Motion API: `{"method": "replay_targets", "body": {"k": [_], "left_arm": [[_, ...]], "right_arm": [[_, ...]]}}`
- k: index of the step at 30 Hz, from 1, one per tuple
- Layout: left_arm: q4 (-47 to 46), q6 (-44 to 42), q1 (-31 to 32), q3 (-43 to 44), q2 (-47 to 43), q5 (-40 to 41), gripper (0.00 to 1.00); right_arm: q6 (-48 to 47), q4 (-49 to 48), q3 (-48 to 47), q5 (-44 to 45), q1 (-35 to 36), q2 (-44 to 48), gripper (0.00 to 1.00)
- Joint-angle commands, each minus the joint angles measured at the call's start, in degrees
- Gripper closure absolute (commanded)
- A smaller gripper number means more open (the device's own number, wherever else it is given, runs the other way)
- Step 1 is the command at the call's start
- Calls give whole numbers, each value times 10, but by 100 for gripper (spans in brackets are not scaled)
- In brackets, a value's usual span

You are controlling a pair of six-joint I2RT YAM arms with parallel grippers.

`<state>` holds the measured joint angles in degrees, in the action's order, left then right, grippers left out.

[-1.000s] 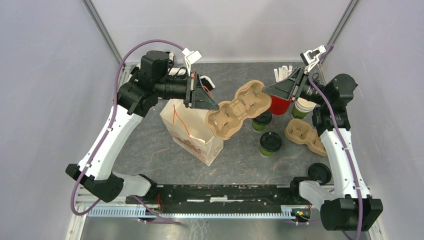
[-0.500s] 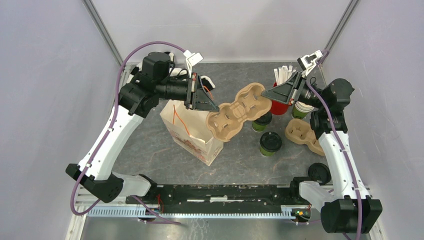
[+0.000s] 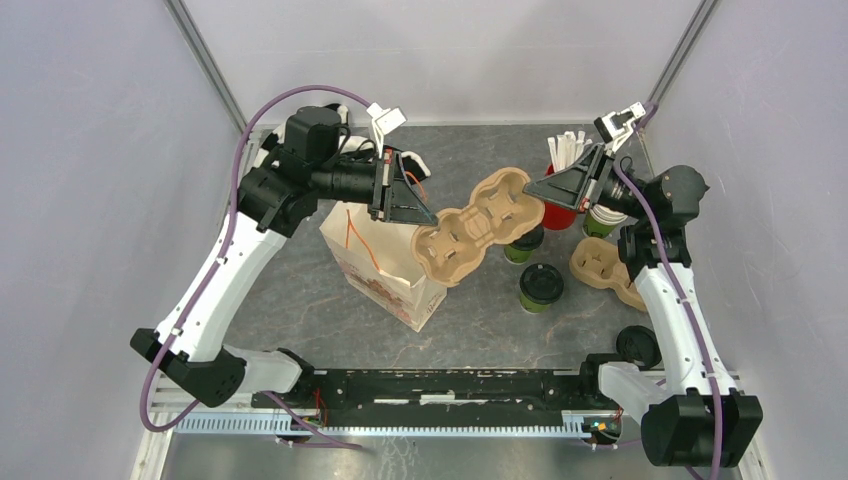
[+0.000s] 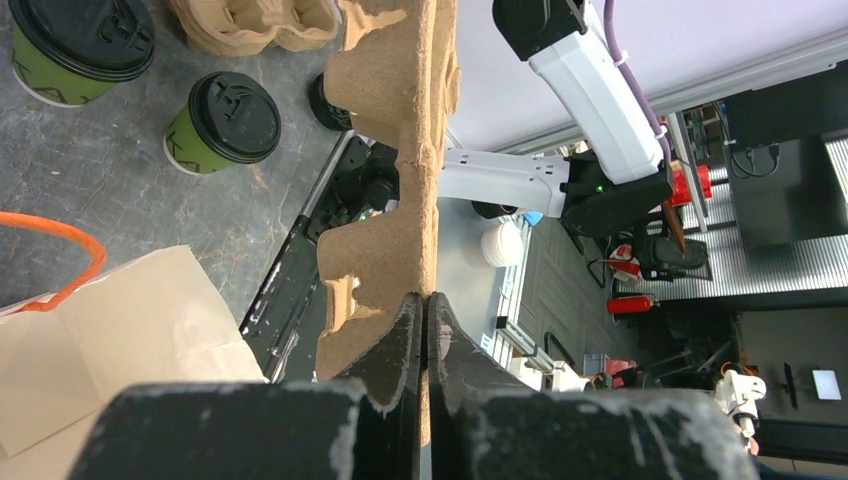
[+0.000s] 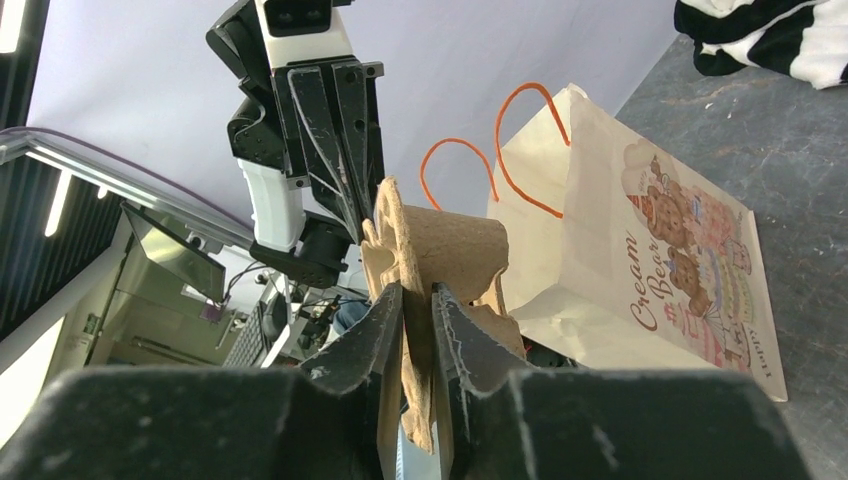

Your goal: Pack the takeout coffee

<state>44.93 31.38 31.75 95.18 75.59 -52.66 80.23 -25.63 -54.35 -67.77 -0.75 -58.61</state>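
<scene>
A brown pulp cup carrier (image 3: 478,224) hangs in the air over the middle of the table, held at both ends. My left gripper (image 3: 432,213) is shut on its near-left rim (image 4: 395,150), fingertips pressed together (image 4: 426,300). My right gripper (image 3: 530,188) is shut on the opposite rim (image 5: 450,245), a finger on each side of the edge (image 5: 417,290). The takeout coffee, two green cups with black lids (image 3: 541,286) (image 3: 523,243), stands on the table below and right of the carrier. Both cups also show in the left wrist view (image 4: 222,120) (image 4: 80,45).
An open paper bag with orange handles (image 3: 375,262) (image 5: 640,260) stands under the left gripper. A second pulp carrier (image 3: 608,272) lies at the right. A loose black lid (image 3: 640,346), a red cup of white sticks (image 3: 560,205) and stacked lidless cups (image 3: 603,215) are nearby.
My right gripper has closed onto the carrier's far rim and its wrist has shifted slightly. The left gripper and the carrier have hardly moved.
</scene>
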Motion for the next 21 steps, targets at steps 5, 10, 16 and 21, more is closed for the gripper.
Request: {"method": "replay_targets", "body": {"k": [5, 10, 16, 21], "left_arm": [[8, -37, 2, 5, -16, 4, 98], [40, -37, 1, 46, 6, 24, 91], [143, -39, -3, 176, 51, 154, 43], [252, -6, -15, 284, 65, 432, 16]], "right_arm": [[21, -50, 27, -16, 3, 18, 94], [16, -42, 28, -13, 2, 20, 100], [-91, 102, -15, 18, 0, 24, 100], [-183, 238, -70, 56, -16, 19, 100]]}}
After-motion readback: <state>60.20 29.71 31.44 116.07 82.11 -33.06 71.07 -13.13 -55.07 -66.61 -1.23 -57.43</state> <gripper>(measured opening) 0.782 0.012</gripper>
